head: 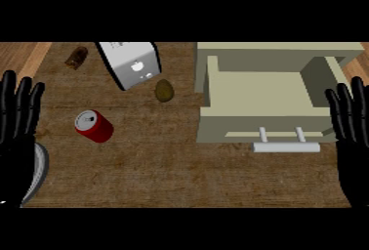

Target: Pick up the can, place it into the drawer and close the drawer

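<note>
Left hand (18, 127) open; can (93, 126) just beside it.

Glossy black left hand (18, 132), matching black right hand (352, 132), long slender fingers (27, 100)

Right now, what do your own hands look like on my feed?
Both the left hand and the right hand are glossy black, with long slender fingers and faint highlights along their edges. No cables, markings or sleeves show on either.
</note>
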